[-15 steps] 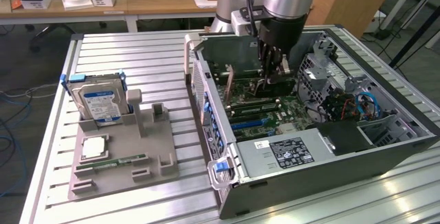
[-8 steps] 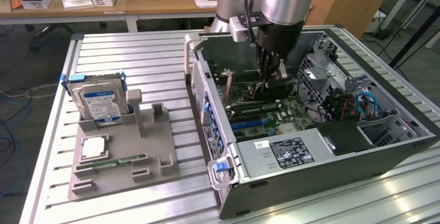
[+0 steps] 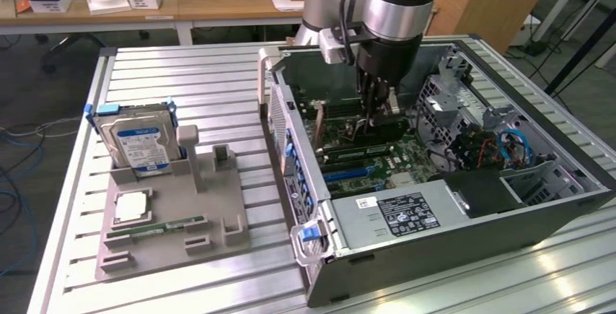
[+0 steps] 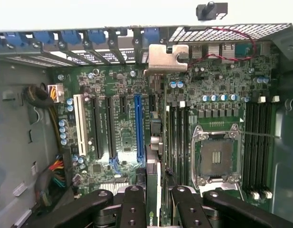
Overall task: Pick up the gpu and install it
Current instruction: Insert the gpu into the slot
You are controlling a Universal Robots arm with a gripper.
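My gripper [image 3: 376,112] reaches down into the open computer case [image 3: 568,177], just above the motherboard [image 3: 371,159]. In the wrist view the gripper [image 4: 155,197] is shut on the gpu [image 4: 154,175], which I see edge-on as a thin green card between the black fingers [image 4: 134,204]. Its silver metal bracket [image 4: 167,59] sits at the case's rear slot wall. The card hangs upright over the expansion slots, just beside the blue slot [image 4: 139,128]. I cannot tell whether its edge touches a slot. From the exterior view the gpu [image 3: 383,128] is a dark shape under the fingers.
A grey fixture [image 3: 173,220] on the slatted table holds a hard drive [image 3: 140,144], a processor chip [image 3: 130,208] and a memory stick [image 3: 154,229]. Inside the case are the power supply [image 3: 405,213], the open processor socket [image 4: 217,159], memory slots [image 4: 260,142] and cable bundles [image 4: 53,173].
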